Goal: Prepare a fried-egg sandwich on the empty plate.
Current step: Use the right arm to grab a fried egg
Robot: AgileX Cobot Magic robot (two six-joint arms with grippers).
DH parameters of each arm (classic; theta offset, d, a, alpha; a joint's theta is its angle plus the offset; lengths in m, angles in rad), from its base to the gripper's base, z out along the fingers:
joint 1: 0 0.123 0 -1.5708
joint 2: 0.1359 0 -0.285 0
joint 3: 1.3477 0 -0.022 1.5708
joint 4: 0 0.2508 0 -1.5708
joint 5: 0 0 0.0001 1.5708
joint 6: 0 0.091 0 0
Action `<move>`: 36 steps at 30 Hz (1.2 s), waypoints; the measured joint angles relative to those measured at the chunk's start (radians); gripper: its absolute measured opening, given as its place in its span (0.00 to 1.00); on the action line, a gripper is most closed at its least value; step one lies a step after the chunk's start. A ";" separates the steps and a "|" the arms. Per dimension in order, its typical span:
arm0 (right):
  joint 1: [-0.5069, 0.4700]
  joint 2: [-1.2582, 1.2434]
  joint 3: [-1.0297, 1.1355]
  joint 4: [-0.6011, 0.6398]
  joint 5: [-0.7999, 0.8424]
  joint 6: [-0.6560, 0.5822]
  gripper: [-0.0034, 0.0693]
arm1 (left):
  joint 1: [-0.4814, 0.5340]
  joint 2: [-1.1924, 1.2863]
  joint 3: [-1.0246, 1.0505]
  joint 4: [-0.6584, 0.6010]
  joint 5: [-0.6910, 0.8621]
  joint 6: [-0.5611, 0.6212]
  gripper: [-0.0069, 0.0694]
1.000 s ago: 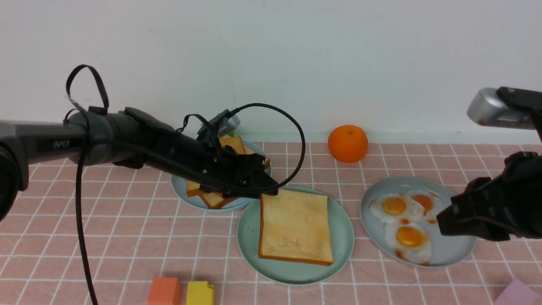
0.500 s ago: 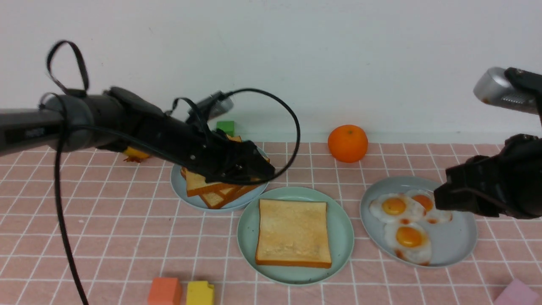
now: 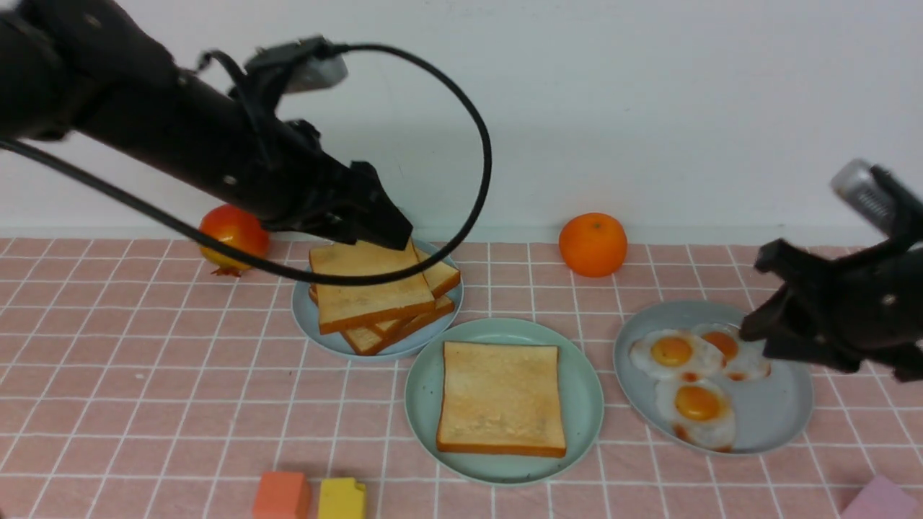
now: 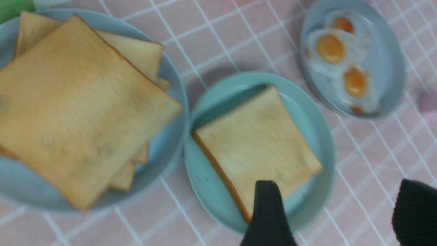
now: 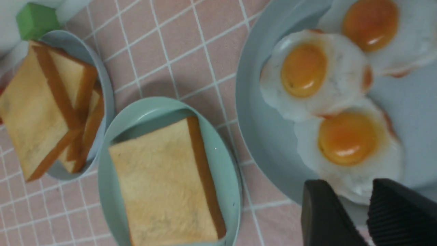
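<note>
The mint-green empty plate (image 3: 425, 404) now carries one golden toast slice (image 3: 502, 398), lying flat. My left gripper (image 3: 389, 234) hangs open and holds nothing, raised above the back of the toast pile (image 3: 375, 295). In the left wrist view its gripper (image 4: 338, 191) stands wide apart past the slice (image 4: 256, 143). Three fried eggs (image 3: 674, 353) lie on a grey-blue plate (image 3: 782, 422). My right gripper (image 3: 753, 339) hovers at that plate's right side. In the right wrist view this gripper (image 5: 351, 186) is open, just short of the nearest egg (image 5: 348, 140).
The toast pile sits on a second grey-blue plate (image 3: 306, 317). An orange (image 3: 592, 244) and a red fruit (image 3: 233, 229) stand by the back wall. Orange (image 3: 281, 496), yellow (image 3: 341, 499) and pink (image 3: 880, 501) blocks line the front edge. A green block (image 5: 36, 18) lies behind the toast pile.
My left gripper opened and let go of the toast slice, which settled flat on the mint plate. It then rose and drew back to the left. The right gripper turned and came lower over the egg plate.
</note>
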 joint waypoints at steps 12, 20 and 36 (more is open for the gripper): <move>-0.038 0.167 0.027 0.311 -0.155 -0.314 0.43 | -0.299 -0.305 0.315 0.084 -0.138 0.002 0.54; -0.088 0.261 0.027 0.558 -0.154 -0.496 0.43 | -0.333 -0.303 0.335 0.089 -0.166 0.002 0.37; -0.101 0.301 0.024 0.852 -0.083 -0.795 0.43 | -0.333 -0.302 0.335 0.089 -0.152 0.001 0.38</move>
